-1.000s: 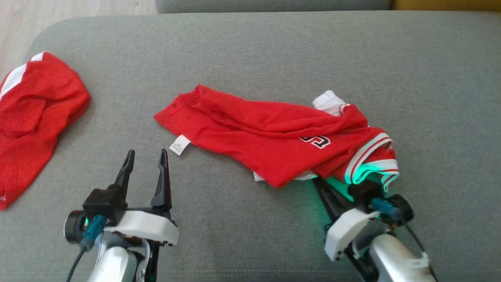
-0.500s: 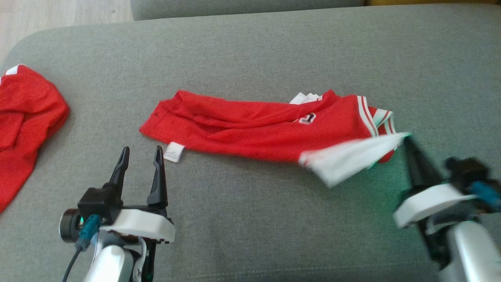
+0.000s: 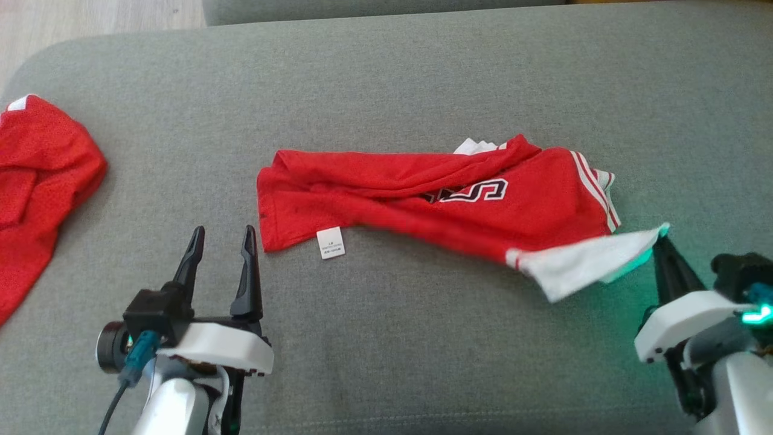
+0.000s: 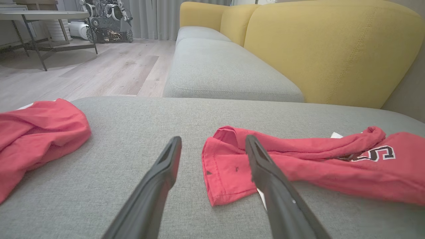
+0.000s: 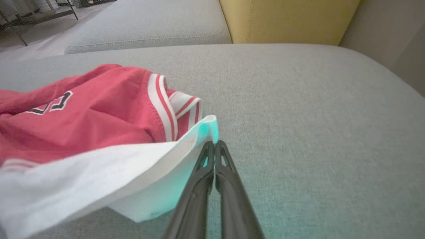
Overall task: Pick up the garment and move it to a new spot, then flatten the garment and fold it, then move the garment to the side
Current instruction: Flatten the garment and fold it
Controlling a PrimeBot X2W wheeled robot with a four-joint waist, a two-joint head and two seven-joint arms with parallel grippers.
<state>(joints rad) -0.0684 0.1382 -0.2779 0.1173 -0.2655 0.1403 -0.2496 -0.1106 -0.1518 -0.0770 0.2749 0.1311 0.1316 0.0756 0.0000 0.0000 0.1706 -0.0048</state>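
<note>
Garment: the red jersey garment (image 3: 435, 199) lies in a long, bunched strip across the middle of the grey sofa cushion (image 3: 423, 78), lettering up, with a care label (image 3: 331, 243) at its near-left edge.
Right claw: the right claw (image 3: 659, 243) has its fingers pressed together, pinching the tip of the white flap (image 3: 580, 266) at the garment's right end, low over the cushion.
Why that hold: a grip on the very corner lets the arm draw the cloth out sideways; the flap is taut towards the claw while the red body lies slack on the cushion.
Left claw: the left claw (image 3: 223, 232) is spread wide and holds nothing. It hovers just beside the garment's near-left corner, and in the left wrist view that corner shows between its fingers.
Step in hand: probably the flattening, with one end pulled and the other not yet taken.
Next move: the left claw likely needs to close on the left hem so both ends can be stretched apart.
Risk: the pinch holds very little fabric and could slip, and the central ridge of folds may not open from end tension alone.
Nearby: a second red garment (image 3: 42, 181) sits heaped well apart at the cushion's left end.
</note>
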